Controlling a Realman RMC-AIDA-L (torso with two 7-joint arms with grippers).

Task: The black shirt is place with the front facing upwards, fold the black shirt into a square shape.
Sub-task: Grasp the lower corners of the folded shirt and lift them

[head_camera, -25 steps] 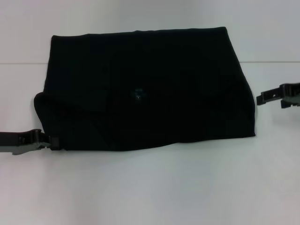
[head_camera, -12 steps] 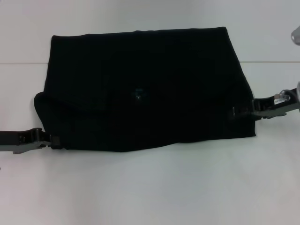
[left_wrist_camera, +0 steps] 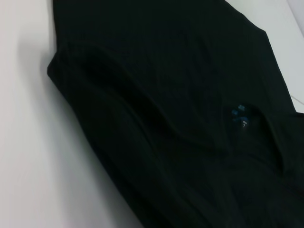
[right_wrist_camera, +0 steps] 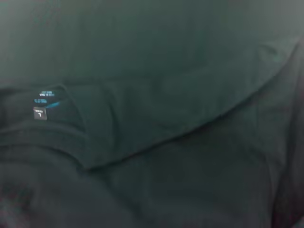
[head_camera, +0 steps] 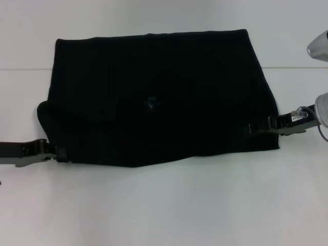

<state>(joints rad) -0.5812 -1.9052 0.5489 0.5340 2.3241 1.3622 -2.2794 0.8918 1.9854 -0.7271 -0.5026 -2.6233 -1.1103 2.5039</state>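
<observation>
Right gripper [head_camera: 252,128] moved farther onto black shirt [head_camera: 154,97]; grip unclear. Left gripper [head_camera: 60,154] unmoved at corner.

black shirt [head_camera: 154,92] on table [head_camera: 164,205], left claw [head_camera: 60,155] at its near-left corner, right claw [head_camera: 252,128] on its right edge

A plain white table [head_camera: 164,205] fills the view, a thin seam crossing it.

The only print is on the small blue neck label [right_wrist_camera: 43,102] of the black shirt [head_camera: 154,92]; its blue lines and white tag are too small to read.
</observation>
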